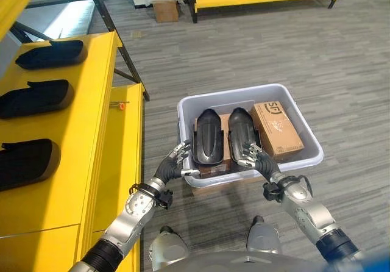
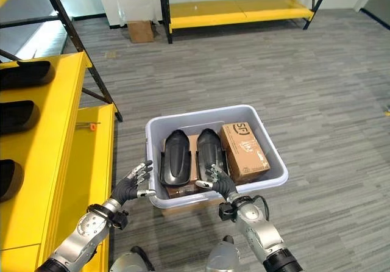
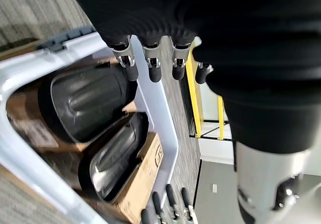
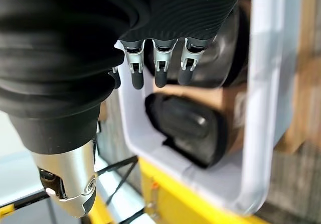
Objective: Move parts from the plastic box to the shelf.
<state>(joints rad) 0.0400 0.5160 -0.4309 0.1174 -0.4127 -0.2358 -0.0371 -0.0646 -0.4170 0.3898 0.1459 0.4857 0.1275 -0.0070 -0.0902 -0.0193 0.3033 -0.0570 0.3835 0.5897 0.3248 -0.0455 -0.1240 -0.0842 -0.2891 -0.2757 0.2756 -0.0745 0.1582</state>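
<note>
Plainly, the two glossy black moulded plastic parts lay side by side inside the pale grey plastic box (image 1: 308,139), long axes running away from the robot, on brown cardboard. The left-hand black part (image 1: 207,135) sat just ahead of the left hand (image 1: 177,160), whose relaxed, uncurled fingers rested at the box's near rim. The right-hand black part (image 1: 241,133) lay directly under the right hand (image 1: 251,156), fingers extended over its near end, gripping nothing. A brown cardboard carton (image 1: 276,128) flanked them. The yellow metal shelf (image 1: 100,119), already bearing similar black parts, stood to the left, nearer the left arm
</note>
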